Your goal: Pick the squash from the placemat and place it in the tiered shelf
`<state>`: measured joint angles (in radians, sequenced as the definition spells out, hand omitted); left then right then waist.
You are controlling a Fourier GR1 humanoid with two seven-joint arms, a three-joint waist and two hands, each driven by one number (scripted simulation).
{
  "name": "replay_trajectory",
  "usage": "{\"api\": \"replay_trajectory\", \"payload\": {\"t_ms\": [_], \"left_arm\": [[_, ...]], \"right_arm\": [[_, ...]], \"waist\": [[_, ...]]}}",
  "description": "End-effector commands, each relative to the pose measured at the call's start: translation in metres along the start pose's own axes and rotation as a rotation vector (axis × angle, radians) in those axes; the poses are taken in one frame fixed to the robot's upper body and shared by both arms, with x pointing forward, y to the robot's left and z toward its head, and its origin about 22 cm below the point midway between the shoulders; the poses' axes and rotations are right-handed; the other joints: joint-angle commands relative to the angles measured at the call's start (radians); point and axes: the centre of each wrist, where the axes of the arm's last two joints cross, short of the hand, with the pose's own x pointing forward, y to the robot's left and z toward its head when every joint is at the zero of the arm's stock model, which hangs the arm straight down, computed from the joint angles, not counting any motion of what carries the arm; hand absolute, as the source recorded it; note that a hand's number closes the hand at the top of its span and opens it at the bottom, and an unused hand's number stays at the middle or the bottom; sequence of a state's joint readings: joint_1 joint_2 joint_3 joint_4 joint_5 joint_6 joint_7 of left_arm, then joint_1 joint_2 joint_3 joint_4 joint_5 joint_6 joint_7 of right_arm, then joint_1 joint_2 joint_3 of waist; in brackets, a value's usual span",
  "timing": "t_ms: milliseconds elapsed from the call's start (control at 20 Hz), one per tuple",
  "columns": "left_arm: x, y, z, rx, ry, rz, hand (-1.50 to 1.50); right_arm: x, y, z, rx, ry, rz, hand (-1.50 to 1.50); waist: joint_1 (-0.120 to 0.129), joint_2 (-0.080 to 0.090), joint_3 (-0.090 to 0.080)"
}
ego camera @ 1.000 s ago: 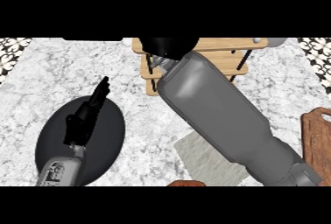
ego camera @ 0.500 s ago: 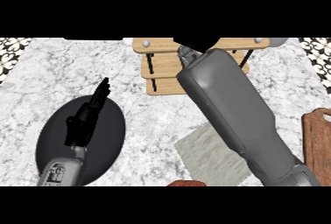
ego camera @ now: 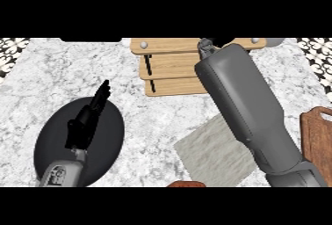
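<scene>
Head view, looking steeply down on a pale marble counter [ego camera: 77,70]. At the far edge stands a wooden tiered shelf [ego camera: 172,66], its slatted boards seen from above. Nearer and right of centre lies a grey placemat [ego camera: 214,154], set at an angle; its visible surface is bare, and no squash is seen on it.

The right forearm [ego camera: 250,114] is stretched from the lower right diagonally across the placemat to the shelf's upper right corner. Only a small dark part of the right hand [ego camera: 209,44] is shown there, at the top edge of the scene; whether its fingers are apart or closed cannot be told, and the squash itself cannot be seen anywhere. It may be hidden under that hand or arm, or out of sight on the shelf.

The left hand [ego camera: 91,116] is held over a dark oval plate [ego camera: 55,145] at the lower left, fingers straight and together, holding nothing, at rest.

A brown wooden board [ego camera: 318,136] is partly shown at the right edge.

Judged from this, the pick-up appears done and the placing is under way or just finished; the release and the arm's withdrawal seem to be left.
</scene>
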<state>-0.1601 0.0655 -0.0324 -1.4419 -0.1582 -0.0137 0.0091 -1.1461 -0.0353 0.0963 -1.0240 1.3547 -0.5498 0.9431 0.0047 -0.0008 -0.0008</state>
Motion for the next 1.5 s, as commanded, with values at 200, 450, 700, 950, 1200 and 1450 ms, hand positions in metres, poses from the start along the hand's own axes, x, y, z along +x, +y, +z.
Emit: {"api": "replay_trajectory", "payload": {"t_ms": [200, 450, 700, 950, 1200, 1450], "left_arm": [[-0.001, -0.01, 0.009, -0.003, 0.005, 0.001, 0.0], [0.001, -0.012, 0.001, -0.009, 0.001, -0.008, 0.0], [0.013, -0.001, -0.012, -0.017, -0.002, -0.002, 0.0], [0.002, -0.005, -0.001, 0.003, -0.008, -0.017, 0.0], [-0.002, 0.01, 0.013, 0.018, 0.02, -0.014, 0.0], [-0.002, 0.007, 0.011, 0.021, 0.005, -0.001, 0.0]], "right_arm": [[-0.019, 0.007, -0.001, -0.056, 0.155, 0.045, -1.5], [0.005, -0.013, 0.003, -0.071, 0.169, -0.106, -1.5], [0.008, -0.03, -0.012, -0.035, 0.16, -0.22, -1.5], [0.015, -0.05, -0.025, -0.001, 0.17, -0.286, -1.5], [0.002, -0.1, -0.038, -0.171, 0.232, -0.493, -1.5], [-0.003, -0.14, -0.047, -0.275, 0.326, -0.505, -1.5]], "waist": [[0.005, 0.001, 0.001], [0.008, 0.001, 0.001], [0.002, 0.002, 0.001], [0.002, 0.001, 0.001], [-0.009, -0.006, 0.002], [-0.014, -0.006, 0.001]]}}
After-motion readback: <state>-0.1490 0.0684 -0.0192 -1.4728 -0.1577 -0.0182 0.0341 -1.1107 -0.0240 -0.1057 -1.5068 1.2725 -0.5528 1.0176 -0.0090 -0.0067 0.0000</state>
